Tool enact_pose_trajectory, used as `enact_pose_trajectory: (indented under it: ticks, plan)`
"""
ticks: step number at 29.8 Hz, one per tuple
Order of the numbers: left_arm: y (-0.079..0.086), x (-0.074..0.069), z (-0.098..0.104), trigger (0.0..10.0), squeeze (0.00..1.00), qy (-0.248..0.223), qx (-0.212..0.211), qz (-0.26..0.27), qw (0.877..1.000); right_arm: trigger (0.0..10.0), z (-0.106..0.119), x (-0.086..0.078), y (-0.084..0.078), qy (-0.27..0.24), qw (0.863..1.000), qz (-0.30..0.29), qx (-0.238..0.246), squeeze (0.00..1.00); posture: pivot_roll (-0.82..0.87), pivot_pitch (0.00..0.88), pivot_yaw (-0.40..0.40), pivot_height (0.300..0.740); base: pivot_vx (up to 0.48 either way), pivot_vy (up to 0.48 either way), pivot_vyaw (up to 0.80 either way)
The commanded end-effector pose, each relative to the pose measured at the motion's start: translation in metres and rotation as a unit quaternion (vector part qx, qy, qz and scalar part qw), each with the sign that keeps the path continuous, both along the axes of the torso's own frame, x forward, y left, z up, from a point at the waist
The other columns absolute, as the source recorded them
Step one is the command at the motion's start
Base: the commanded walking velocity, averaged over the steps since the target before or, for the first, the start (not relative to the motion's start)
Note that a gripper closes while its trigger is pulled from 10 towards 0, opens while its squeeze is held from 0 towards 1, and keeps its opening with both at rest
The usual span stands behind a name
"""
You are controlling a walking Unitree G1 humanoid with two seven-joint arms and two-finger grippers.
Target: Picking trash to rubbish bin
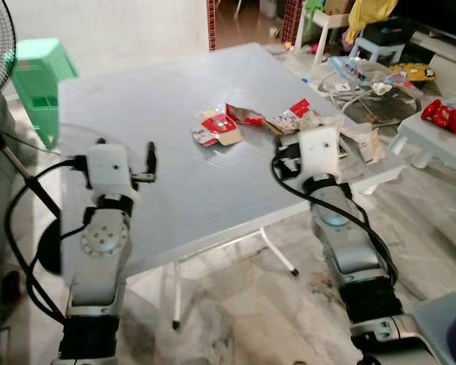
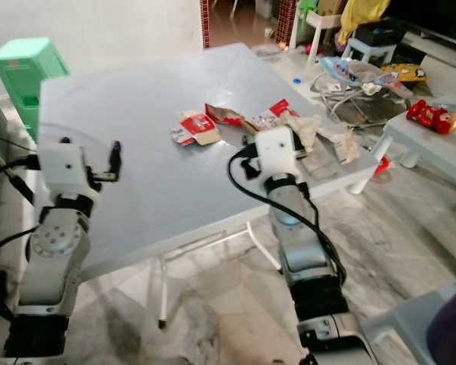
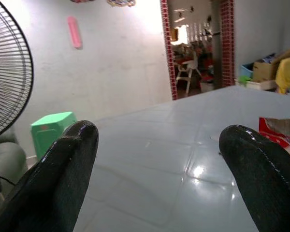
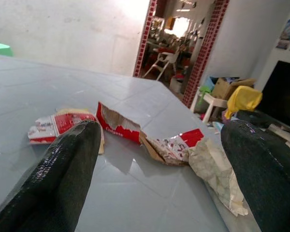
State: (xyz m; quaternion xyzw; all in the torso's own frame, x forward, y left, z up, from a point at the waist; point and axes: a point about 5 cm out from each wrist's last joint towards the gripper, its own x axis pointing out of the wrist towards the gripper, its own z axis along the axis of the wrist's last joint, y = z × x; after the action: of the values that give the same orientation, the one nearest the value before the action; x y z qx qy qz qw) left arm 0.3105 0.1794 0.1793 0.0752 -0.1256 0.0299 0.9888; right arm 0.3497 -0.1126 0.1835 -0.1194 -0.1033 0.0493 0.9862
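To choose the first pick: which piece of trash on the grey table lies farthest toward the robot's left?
The flattened red-and-white carton on the grey table; the torn red box pieces and crumpled beige paper lie further right.

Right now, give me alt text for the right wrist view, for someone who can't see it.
Two open black fingers of the right gripper frame torn red-and-white cardboard packaging and crumpled beige paper lying on a glossy grey table, with a red-tiled doorway behind.
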Motion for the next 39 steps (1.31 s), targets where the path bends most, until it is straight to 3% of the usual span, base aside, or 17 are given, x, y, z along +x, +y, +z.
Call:
enact_pose_trajectory:
  ticks: [1,19,29,39]
  plan:
    - [-0.009,0.0,-0.001,10.0,0.0,0.001,0.002,-0.019,1.0,10.0,0.0,0.001,-0.009,0.0,1.0,-0.016,0.001,0.0,0.05,0.051,0.022,0.74,0.0,0.0,0.0]
    - [-0.019,-0.002,-0.002,10.0,0.0,0.005,-0.007,-0.054,0.998,10.0,0.002,0.003,-0.013,-0.005,1.0,-0.029,-0.009,0.0,0.05,0.056,0.02,0.74,0.0,0.0,0.0]
    - [-0.019,-0.002,-0.003,10.0,0.0,0.004,-0.016,-0.05,0.999,10.0,0.002,0.004,-0.012,-0.005,1.0,-0.027,-0.011,0.0,0.05,0.056,0.019,0.74,0.0,-0.378,0.0]
    - [-0.019,-0.003,-0.002,10.0,0.0,0.0,-0.02,-0.051,0.999,10.0,0.001,0.003,-0.012,-0.003,1.0,-0.026,-0.013,0.0,0.04,0.057,0.021,0.74,0.0,0.0,0.0]
